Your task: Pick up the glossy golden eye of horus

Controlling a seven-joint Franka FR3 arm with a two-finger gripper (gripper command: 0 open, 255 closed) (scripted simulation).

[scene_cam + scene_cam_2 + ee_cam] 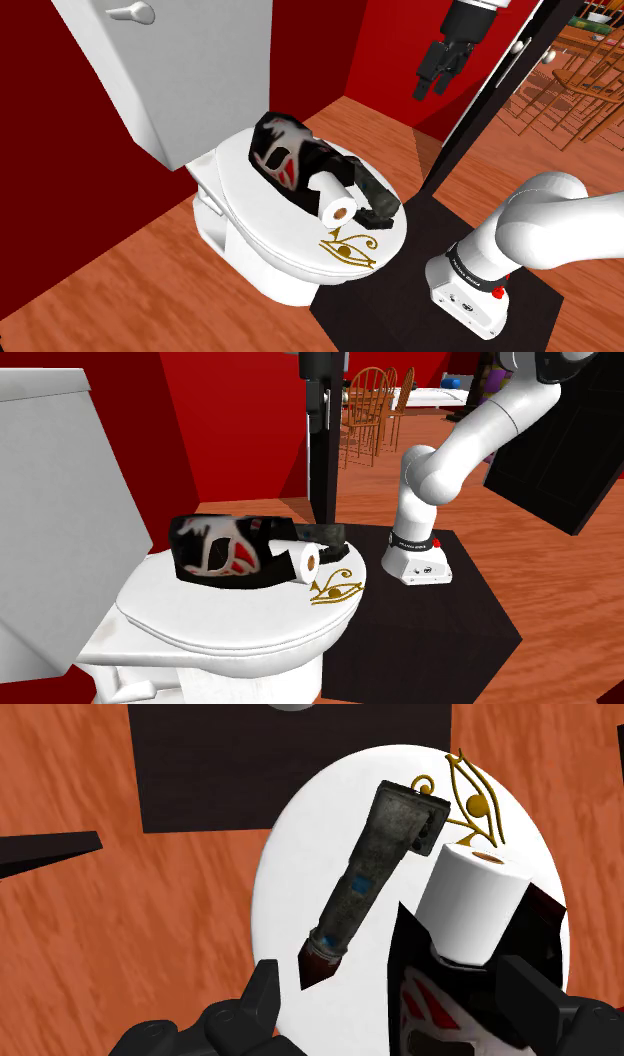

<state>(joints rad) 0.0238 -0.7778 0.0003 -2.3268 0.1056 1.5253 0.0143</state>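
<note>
Now, end effector (431, 90): high over the toilet, fingers pointing down and standing wide apart; it holds nothing and touches nothing.
Wrist view: the end effector (390, 994) looks down on the lid, with the paper roll and part of the mask seen far below between the fingers.
Eye of Horus (352, 247) (337, 590) (475, 799): a thin gold outline lying flat on the white toilet lid (270, 215) (200, 612) (300, 874), at the lid's front rim, on the side towards the arm's base.
Paper roll (333, 200) (303, 560) (470, 899): white, lying on its side just behind the eye.
Grey tube (375, 195) (325, 535) (375, 874): dark and scuffed, lying close beside the roll, one end near the eye.
Mask (283, 150) (215, 547) (415, 944): black, white and red, at the back of the lid, behind the roll.
Edges: the eye's outer curve runs close to the lid's rim; past the rim lies the wooden floor (130, 290).
Open room: a bare stretch of lid lies at the shoulder view's left of the eye, and the air between eye and end effector is open.
Surroundings: white tank (170, 70) behind the lid, red walls (60, 150) around.
</note>
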